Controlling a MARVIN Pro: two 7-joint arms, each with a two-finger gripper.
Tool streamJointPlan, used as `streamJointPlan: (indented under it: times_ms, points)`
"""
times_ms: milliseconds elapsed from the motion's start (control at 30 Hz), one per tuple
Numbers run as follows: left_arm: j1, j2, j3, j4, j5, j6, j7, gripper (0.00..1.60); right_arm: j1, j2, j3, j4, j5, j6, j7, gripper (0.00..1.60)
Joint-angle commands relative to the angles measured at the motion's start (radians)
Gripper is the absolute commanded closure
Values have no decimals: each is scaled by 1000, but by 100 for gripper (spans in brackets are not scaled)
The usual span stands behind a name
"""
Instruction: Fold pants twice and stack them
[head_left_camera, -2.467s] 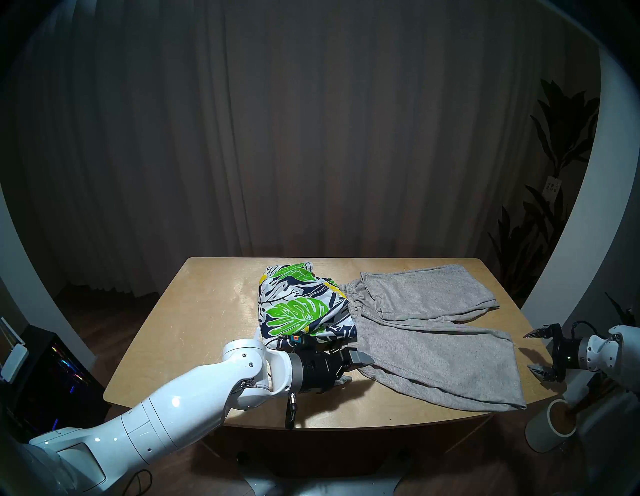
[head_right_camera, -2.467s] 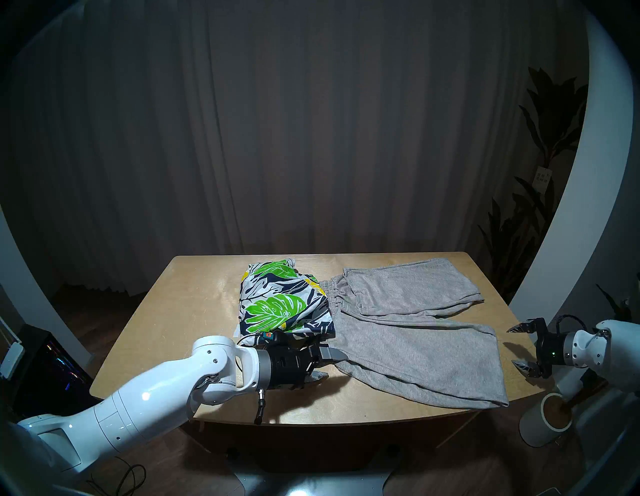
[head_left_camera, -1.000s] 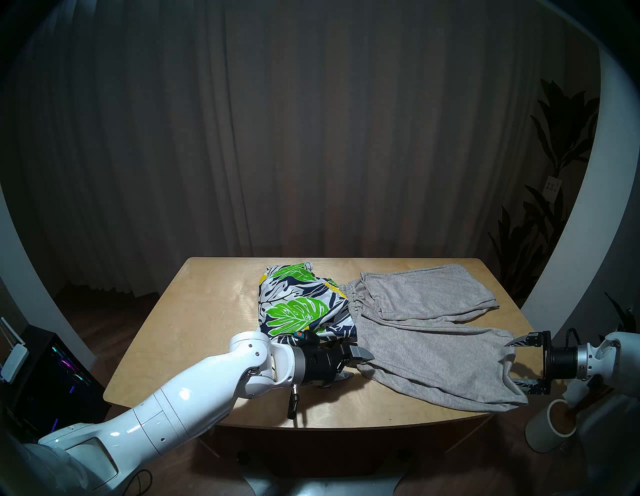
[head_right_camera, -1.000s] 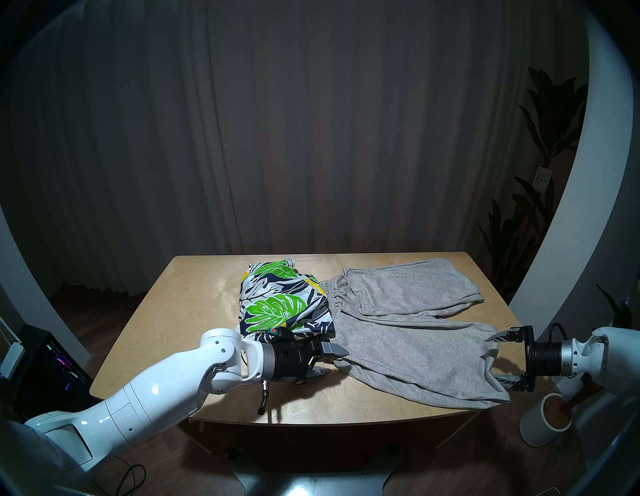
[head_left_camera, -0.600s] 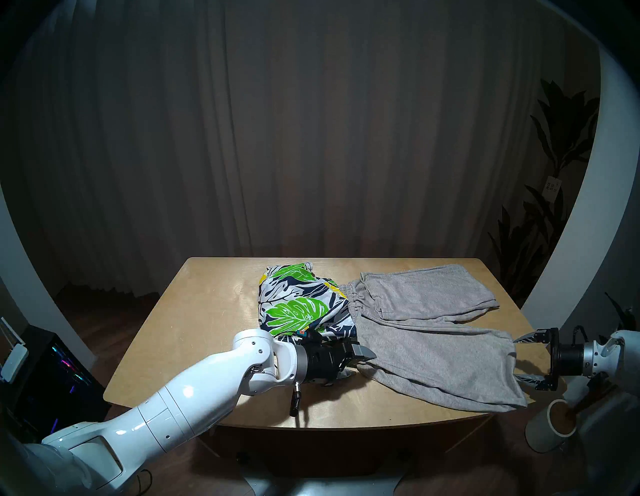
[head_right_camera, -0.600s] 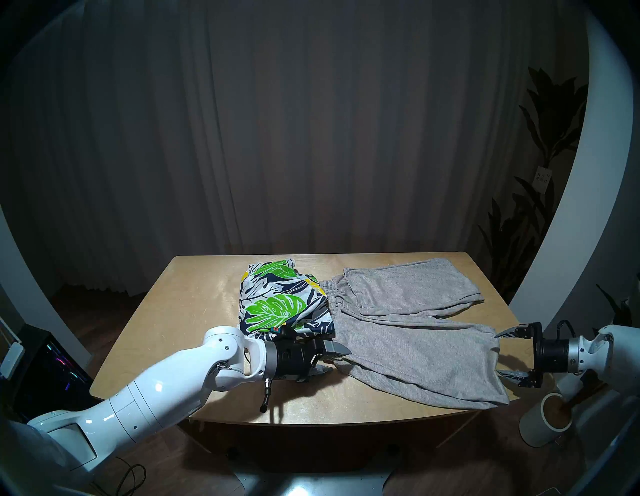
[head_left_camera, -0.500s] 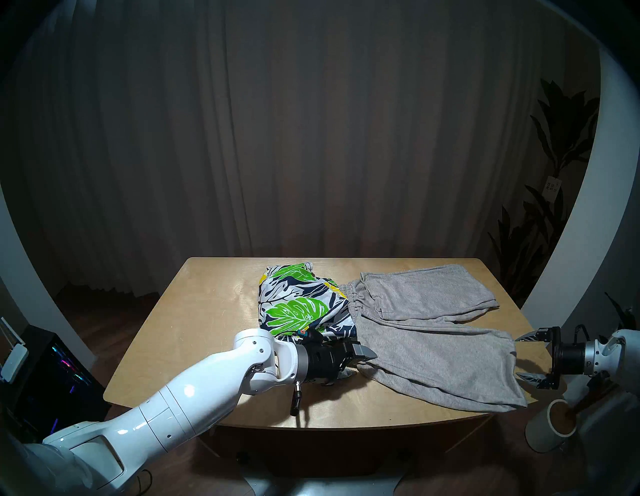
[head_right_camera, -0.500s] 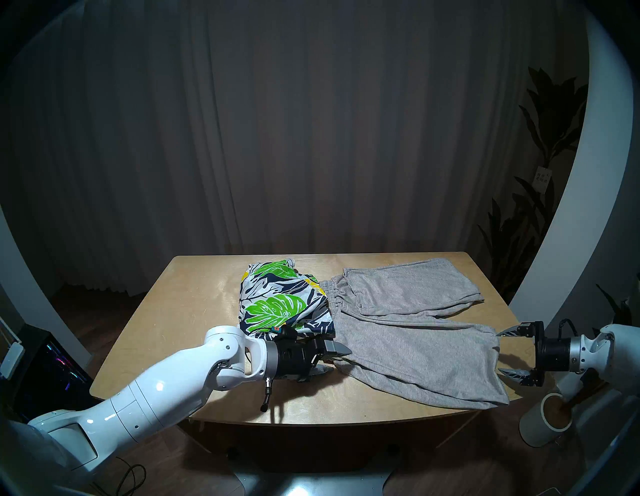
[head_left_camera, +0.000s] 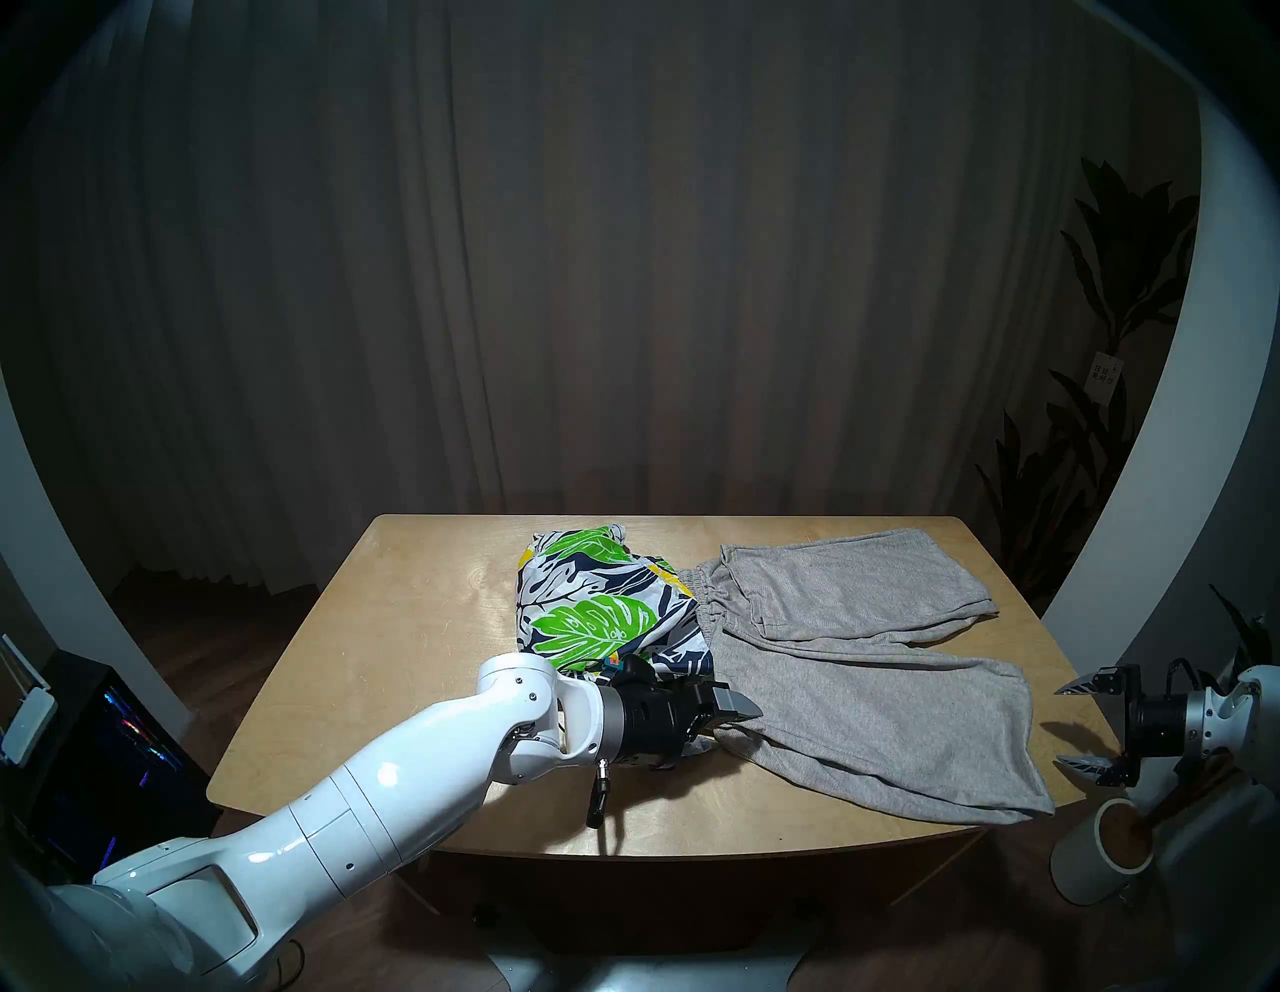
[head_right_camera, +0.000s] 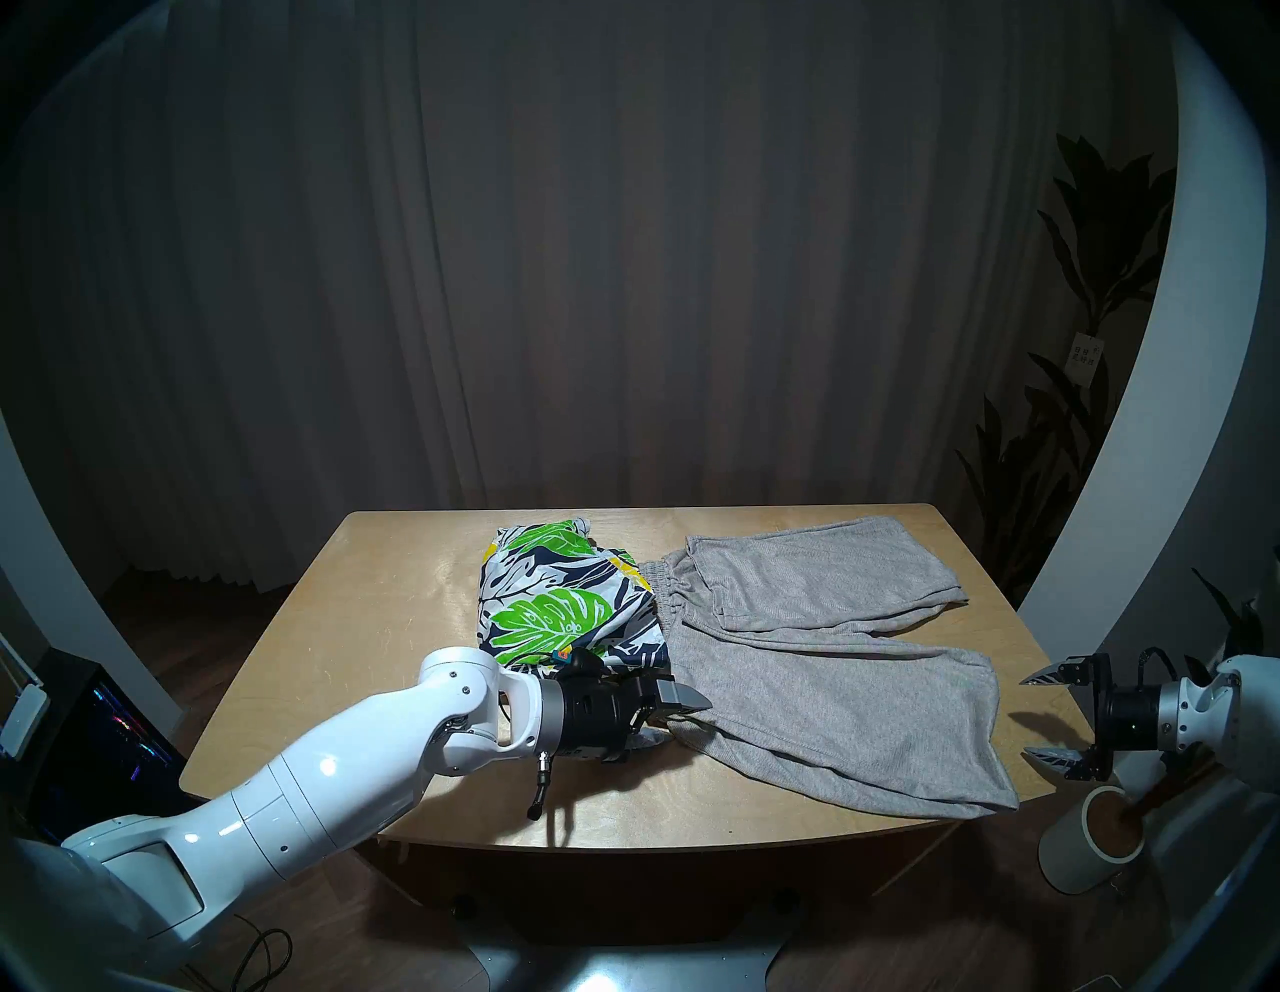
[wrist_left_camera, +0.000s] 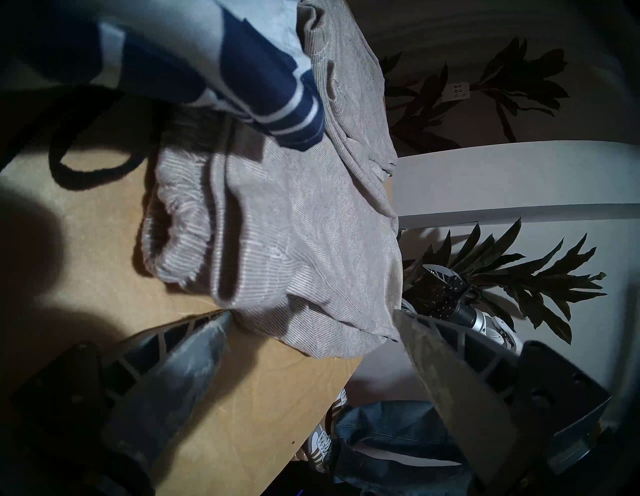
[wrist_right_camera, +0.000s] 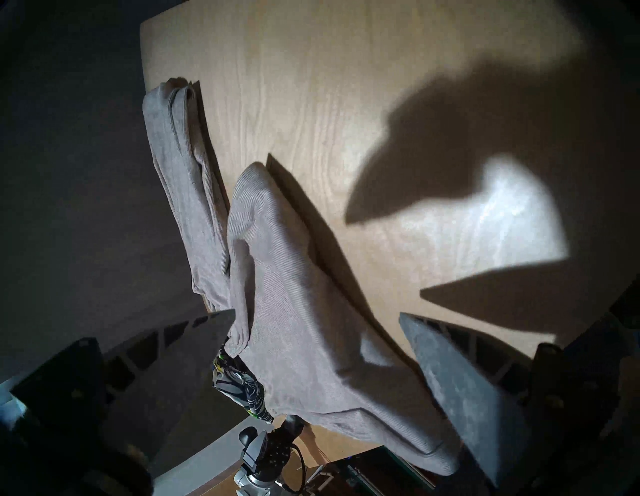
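L gripper spread, straddling grey shorts waist corner | R gripper spread, off hem

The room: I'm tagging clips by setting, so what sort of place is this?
Probably an indoor studio or lab dressed like a home: a lone wooden table before a floor-length curtain, with a potted plant beside it.

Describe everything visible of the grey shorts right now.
The grey shorts are plain light-grey ribbed knit with a gathered elastic waist, spread flat and unfolded on the table's right half, legs pointing right. The waistband's middle part tucks under the folded leaf-print shorts. The open left gripper straddles the near waistband corner.
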Motion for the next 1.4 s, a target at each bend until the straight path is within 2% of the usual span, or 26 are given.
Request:
streamJointPlan:
  times_ms: [0,267,1000,1367]
  points:
    - [-7,-4,10,18,8,9,6,0,-23,8,9,21,-11,1,10,0]
    - [-18,-4,14,34,10,22,4,0,-21,7,27,-3,-28,1,24,0]
    - [-41,-7,27,59,6,63,4,0,-18,7,72,-155,-86,1,49,0]
    - [-46,-6,33,67,3,74,1,0,-32,7,77,-167,-129,1,43,0]
